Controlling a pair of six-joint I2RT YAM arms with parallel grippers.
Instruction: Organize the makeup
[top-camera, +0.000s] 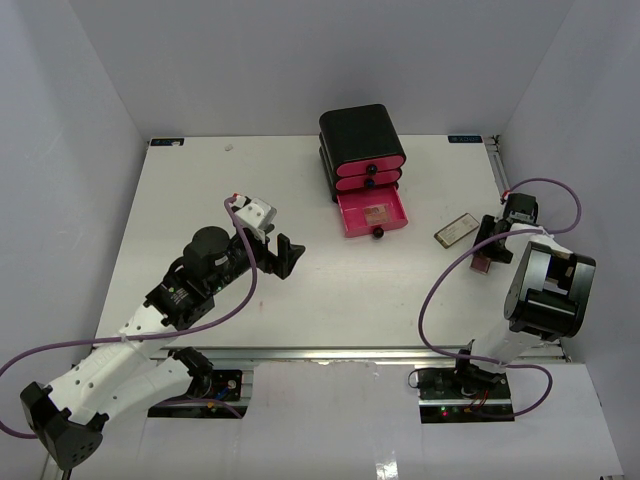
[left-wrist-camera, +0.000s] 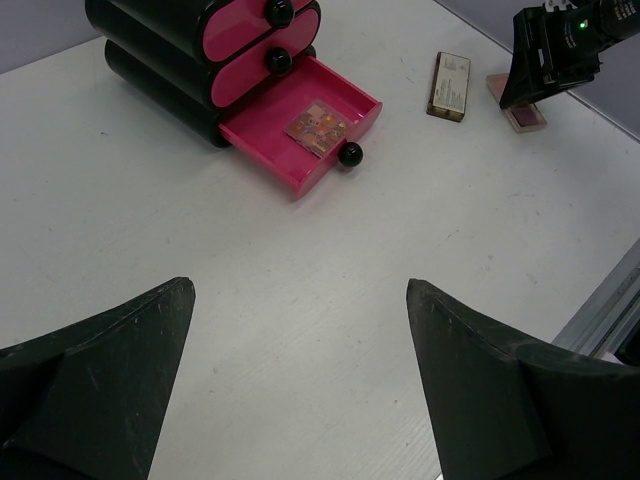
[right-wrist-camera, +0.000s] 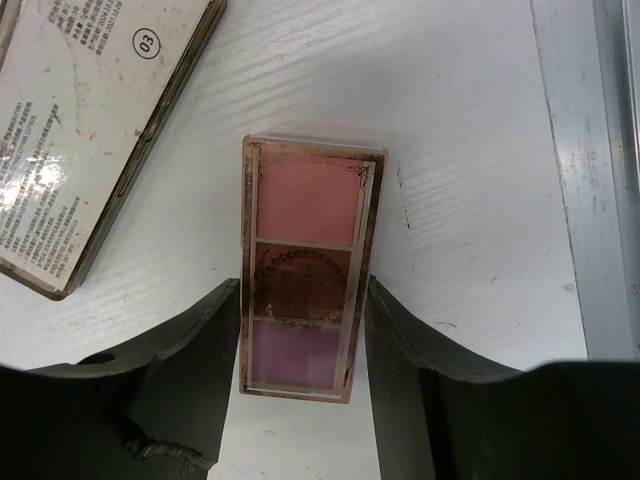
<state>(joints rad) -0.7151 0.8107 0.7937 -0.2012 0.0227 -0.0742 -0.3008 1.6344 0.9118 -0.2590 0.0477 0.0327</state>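
A slim pink compact (right-wrist-camera: 308, 205) with three pans lies flat on the white table near its right edge. My right gripper (right-wrist-camera: 303, 300) straddles it, a finger pressed against each long side. A tan compact (right-wrist-camera: 90, 130) lies just to its left, untouched. In the top view the right gripper (top-camera: 485, 250) is down over the pink compact (top-camera: 481, 264), beside the tan compact (top-camera: 455, 229). A square palette (left-wrist-camera: 317, 124) rests in the open pink drawer (left-wrist-camera: 262, 135). My left gripper (left-wrist-camera: 300, 380) hangs open over bare table, holding nothing.
The black box (top-camera: 362, 140) with pink drawers stands at the back centre, its bottom drawer (top-camera: 352, 222) pulled out toward me. A metal rail (right-wrist-camera: 590, 170) runs along the table's right edge, close to the pink compact. The left arm (top-camera: 190, 285) stretches over the left half.
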